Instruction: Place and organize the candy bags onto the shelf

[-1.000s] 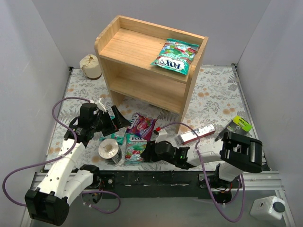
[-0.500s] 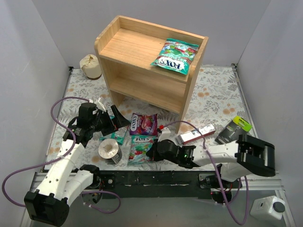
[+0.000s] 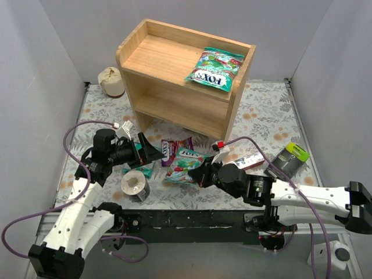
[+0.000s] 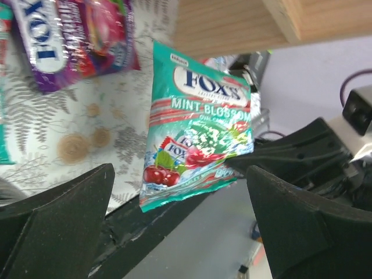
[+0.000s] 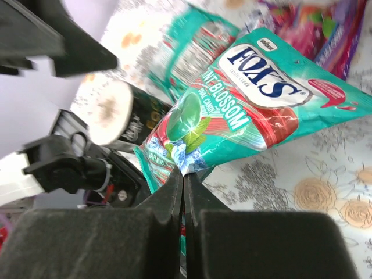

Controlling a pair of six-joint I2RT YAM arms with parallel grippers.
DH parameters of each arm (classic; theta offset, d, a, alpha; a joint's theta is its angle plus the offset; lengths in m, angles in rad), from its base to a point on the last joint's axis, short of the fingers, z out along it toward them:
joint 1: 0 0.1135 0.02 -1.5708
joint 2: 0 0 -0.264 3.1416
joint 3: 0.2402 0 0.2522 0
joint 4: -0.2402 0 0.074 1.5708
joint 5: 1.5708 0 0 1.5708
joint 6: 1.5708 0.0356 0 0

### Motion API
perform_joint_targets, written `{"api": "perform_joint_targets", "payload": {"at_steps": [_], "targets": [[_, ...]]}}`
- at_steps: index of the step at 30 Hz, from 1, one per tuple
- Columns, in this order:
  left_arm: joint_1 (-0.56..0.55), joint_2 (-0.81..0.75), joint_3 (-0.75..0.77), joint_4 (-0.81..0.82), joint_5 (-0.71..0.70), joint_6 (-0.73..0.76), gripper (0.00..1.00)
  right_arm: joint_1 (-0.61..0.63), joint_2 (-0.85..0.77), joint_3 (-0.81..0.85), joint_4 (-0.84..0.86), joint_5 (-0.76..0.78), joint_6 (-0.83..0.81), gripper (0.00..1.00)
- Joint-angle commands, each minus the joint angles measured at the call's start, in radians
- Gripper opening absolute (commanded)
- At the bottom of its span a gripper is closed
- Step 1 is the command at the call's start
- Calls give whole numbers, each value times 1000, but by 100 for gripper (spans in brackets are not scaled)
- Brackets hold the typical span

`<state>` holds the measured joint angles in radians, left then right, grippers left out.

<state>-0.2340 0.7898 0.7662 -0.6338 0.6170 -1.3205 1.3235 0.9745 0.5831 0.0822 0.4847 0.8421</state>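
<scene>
The wooden shelf (image 3: 186,75) stands at the back, with one green candy bag (image 3: 215,68) lying on its top tier. My right gripper (image 3: 201,174) is shut on the lower edge of a green FOX'S bag (image 3: 183,164), held well above the mat; in the right wrist view the fingertips (image 5: 185,174) pinch the bag (image 5: 256,110). A purple bag (image 3: 171,150) lies behind it. My left gripper (image 3: 148,152) is open and holds nothing; in its view the held bag (image 4: 200,133) hangs beyond its jaws (image 4: 179,168). Another green bag (image 3: 142,169) lies partly under the left gripper.
A dark printed can with a pale top stands near the front edge, left of the held bag. A slim red-and-white box (image 3: 247,161) and a green-and-black pack (image 3: 290,156) lie to the right. A beige round object (image 3: 110,81) sits left of the shelf.
My right gripper has shut on the green bag and lifted it up and to the right, toward the shelf. The left gripper stayed open and barely shifted.
</scene>
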Motion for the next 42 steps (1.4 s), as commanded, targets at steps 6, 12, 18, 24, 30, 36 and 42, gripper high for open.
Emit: {"api": "perform_joint_targets", "payload": {"at_steps": [6, 12, 18, 24, 30, 36, 42], "targets": [[-5, -41, -71, 123, 237, -86, 98, 2, -146, 90, 112, -32, -135, 1], [-10, -67, -119, 246, 276, -209, 98, 2, -140, 87, 232, -109, -175, 1], [-22, -61, -130, 344, 314, -278, 98, 3, -80, 103, 338, -170, -190, 1], [-27, -55, -130, 382, 355, -298, 82, 2, -46, 103, 398, -195, -198, 1], [-27, -63, -133, 388, 398, -309, 55, 2, -39, 93, 380, -160, -195, 1], [-28, -77, -76, 370, 398, -310, 40, 3, -42, 72, 327, -130, -156, 2], [-27, -52, -7, 321, 385, -269, 0, 2, -72, 38, 292, -124, -112, 13]]}}
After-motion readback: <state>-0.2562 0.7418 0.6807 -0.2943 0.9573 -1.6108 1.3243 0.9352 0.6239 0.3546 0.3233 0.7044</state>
